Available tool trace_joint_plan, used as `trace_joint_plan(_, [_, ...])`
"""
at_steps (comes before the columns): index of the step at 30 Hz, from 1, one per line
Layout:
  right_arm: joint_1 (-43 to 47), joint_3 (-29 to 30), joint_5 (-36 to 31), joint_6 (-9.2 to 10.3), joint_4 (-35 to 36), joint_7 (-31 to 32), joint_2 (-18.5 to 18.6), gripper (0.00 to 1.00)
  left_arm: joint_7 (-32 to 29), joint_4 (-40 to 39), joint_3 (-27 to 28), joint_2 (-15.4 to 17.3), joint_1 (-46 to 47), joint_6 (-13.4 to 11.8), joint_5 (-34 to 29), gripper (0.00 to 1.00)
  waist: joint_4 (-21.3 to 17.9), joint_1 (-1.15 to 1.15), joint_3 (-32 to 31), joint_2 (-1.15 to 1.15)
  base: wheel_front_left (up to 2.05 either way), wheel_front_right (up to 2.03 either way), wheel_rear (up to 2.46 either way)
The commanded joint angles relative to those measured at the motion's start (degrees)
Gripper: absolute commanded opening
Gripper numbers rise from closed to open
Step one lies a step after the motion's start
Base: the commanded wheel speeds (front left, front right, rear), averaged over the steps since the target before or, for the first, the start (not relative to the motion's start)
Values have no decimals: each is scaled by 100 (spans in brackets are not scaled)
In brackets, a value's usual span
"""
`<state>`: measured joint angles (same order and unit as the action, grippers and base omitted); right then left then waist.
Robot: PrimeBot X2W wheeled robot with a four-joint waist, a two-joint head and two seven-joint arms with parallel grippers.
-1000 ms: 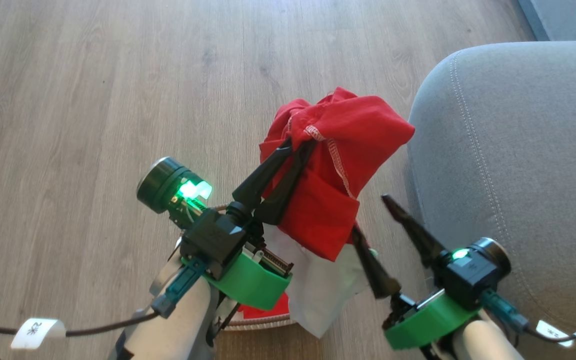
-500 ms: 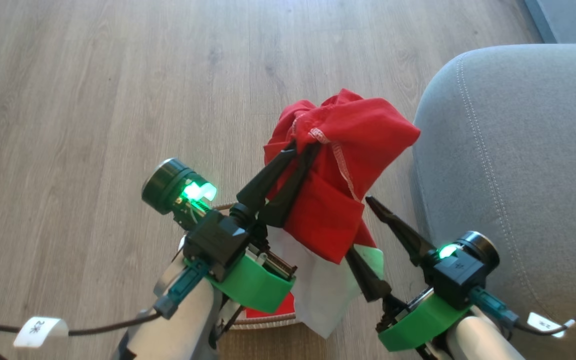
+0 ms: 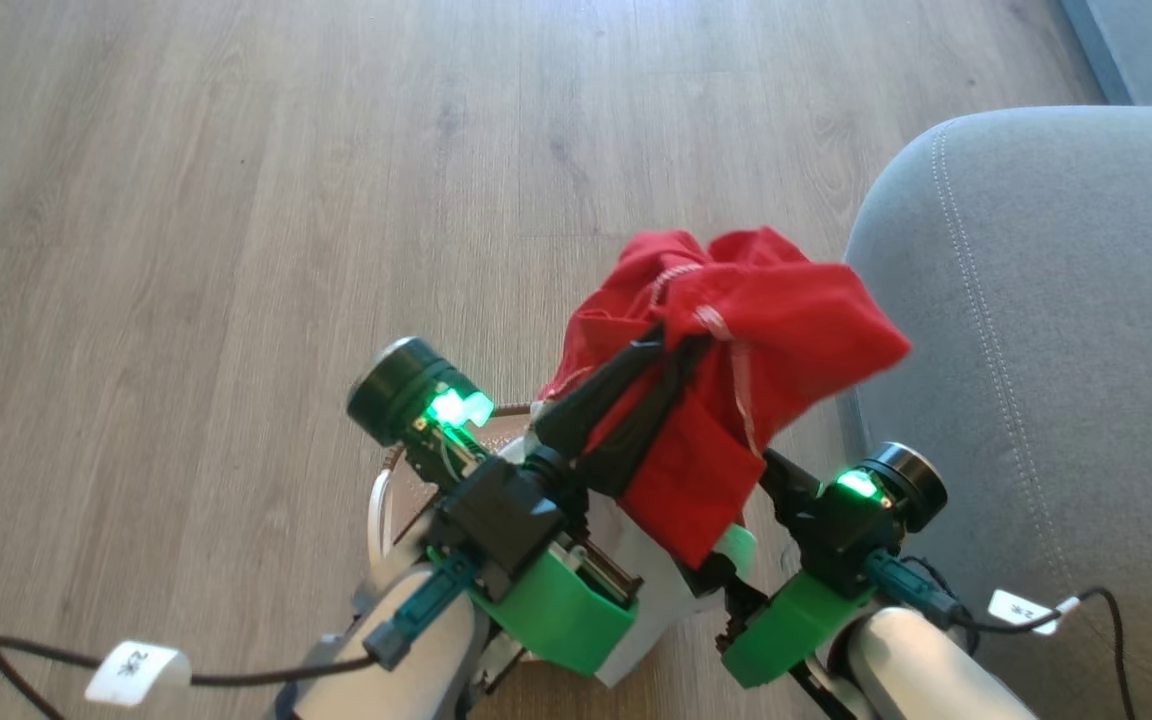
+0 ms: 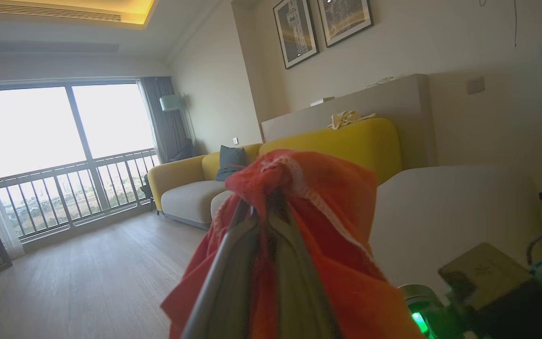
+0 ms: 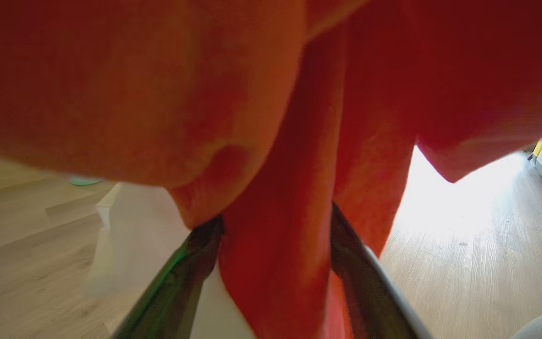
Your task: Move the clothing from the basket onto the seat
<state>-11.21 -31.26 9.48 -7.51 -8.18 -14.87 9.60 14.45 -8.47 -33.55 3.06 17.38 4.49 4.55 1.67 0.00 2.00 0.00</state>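
The basket sits on the floor beneath the left gripper, whose fingers are pinched tight on the clothing, a red bundle held in the air just short of the left edge of the seat. The right gripper stands spread underneath, a hanging fold loose between its fingers. I'd call this a handover: next it needs the right gripper to close on the fold, then a release by the left.

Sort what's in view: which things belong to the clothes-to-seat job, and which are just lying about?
Job: clothing, held by the left gripper; right gripper, open with a fold between its fingers; basket; seat.
Lying about: yellow sofa, framed pictures, floor lamp, wood floor.
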Motion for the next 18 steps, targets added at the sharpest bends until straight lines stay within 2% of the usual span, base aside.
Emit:
trace_joint_plan(1, [-212,-70,-40,2,143,-13,-63,100,55,-222,166,-18,240,19,-14,0,9,0,-3,0,0,0,0])
trace_joint_plan(6, [-312,-2,-150,2,-30,-13,-248,100,55,-232,36,-18,229,23,-2,0,68,0,-1,0,0,0,0])
trace_joint_plan(7, [-324,-14,-149,2,-55,-13,-275,63,55,-231,16,-18,230,25,3,0,82,0,2,0,0,0,0])
trace_joint_plan(8, [-343,-20,-171,2,-71,-13,-293,39,55,-229,-3,-18,232,28,8,0,97,0,8,0,0,0,0])
trace_joint_plan(9, [-357,-17,-182,2,-86,-13,-315,10,55,-224,-22,-18,238,34,7,0,114,0,22,0,0,0,0])
trace_joint_plan(10, [-371,8,-186,2,-80,-13,-342,0,55,-223,-33,-18,249,39,3,0,129,0,40,0,0,0,0])
trace_joint_plan(18, [-343,595,-195,2,54,-13,-561,0,55,-231,32,-18,273,55,27,0,201,0,134,0,0,0,0])
